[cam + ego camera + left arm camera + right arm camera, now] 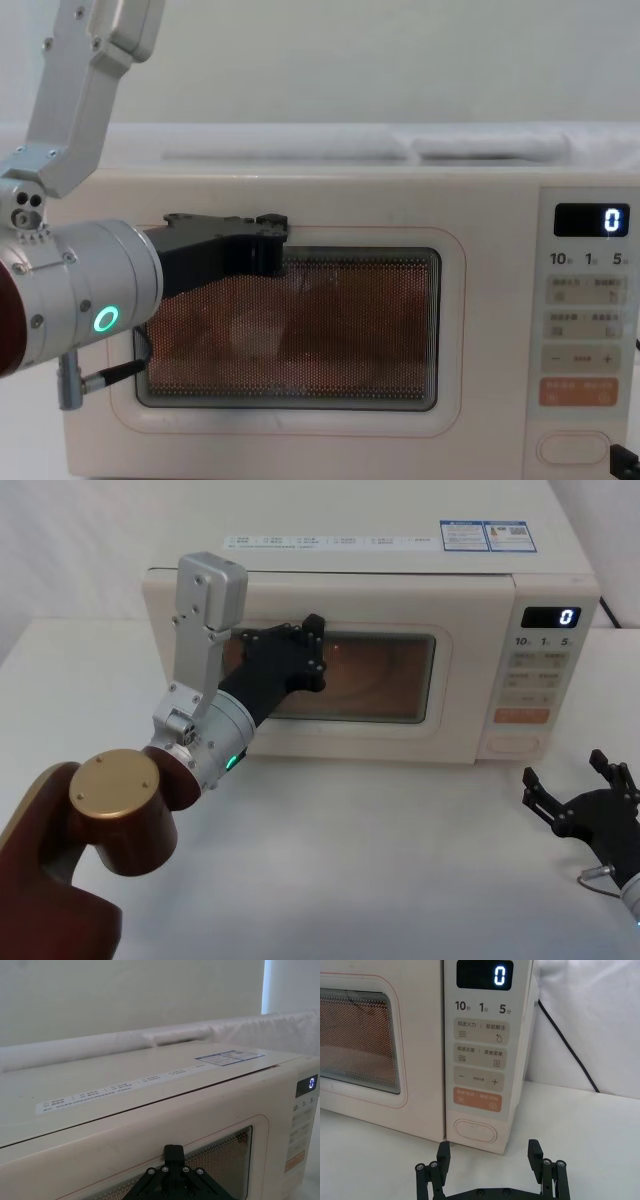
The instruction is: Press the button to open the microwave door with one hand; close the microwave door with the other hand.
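— How are the jaws set?
— The right gripper (490,1160) is spread, empty; the left gripper's (300,652) cannot be told, pressed at the shut door (340,630).
— And the button (476,1131)?
— Just beyond the right gripper, long axis left-right, nearest that arm.

Black gripper (300,650), silver wrist, green ring, maroon shell

Open table (400,860) before the button (476,1131); left pincer (305,645) against the microwave door (455,695).
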You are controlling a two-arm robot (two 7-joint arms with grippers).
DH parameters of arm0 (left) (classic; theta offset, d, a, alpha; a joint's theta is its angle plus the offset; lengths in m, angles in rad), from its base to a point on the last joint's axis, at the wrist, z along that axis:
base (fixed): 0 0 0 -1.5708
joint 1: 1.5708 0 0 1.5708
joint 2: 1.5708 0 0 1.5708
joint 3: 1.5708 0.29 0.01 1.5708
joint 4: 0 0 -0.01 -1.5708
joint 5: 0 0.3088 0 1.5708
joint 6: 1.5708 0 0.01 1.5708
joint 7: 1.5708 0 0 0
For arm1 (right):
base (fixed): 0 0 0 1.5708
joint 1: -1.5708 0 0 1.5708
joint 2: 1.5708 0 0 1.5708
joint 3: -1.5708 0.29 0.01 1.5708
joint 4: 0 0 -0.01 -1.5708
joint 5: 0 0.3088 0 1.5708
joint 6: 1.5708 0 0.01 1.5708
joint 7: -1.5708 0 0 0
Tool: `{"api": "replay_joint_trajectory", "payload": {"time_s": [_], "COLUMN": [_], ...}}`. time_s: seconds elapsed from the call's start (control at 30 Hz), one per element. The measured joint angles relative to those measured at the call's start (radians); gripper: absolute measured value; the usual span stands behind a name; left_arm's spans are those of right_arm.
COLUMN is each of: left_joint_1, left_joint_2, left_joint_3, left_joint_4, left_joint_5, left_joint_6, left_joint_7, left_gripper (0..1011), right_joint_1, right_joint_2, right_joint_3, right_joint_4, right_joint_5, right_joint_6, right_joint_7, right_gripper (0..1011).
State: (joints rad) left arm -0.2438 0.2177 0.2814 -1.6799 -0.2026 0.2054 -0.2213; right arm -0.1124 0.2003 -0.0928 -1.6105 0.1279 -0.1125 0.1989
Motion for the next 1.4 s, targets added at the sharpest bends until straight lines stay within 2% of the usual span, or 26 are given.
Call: {"api": "replay_joint_trajectory", "payload": {"time_s": [0.8,1.1,1.4], "left_joint_1": [-0.003,0.046,0.138], "left_joint_2": [-0.006,0.006,0.043], "left_joint_3": [-0.006,-0.018,-0.026], "left_joint_4": [0.007,-0.035,-0.125], "left_joint_5": [0.002,-0.038,-0.067], "left_joint_6": [-0.004,0.000,0.001], "left_joint_7": [-0.003,-0.017,-0.019], "left_gripper": [0,0,2], "right_joint_1": [0.000,0.000,0.000], "right_joint_2": [0.000,0.000,0.000], "right_joint_3": [0.000,0.000,0.000], "right_joint_4": [0.000,0.000,0.000], "right_joint_5": [0.000,0.000,0.000], "right_joint_6": [0.000,0.000,0.000], "right_joint_7": [0.000,0.000,0.000], "right_gripper": [1002,1002,1002]}}
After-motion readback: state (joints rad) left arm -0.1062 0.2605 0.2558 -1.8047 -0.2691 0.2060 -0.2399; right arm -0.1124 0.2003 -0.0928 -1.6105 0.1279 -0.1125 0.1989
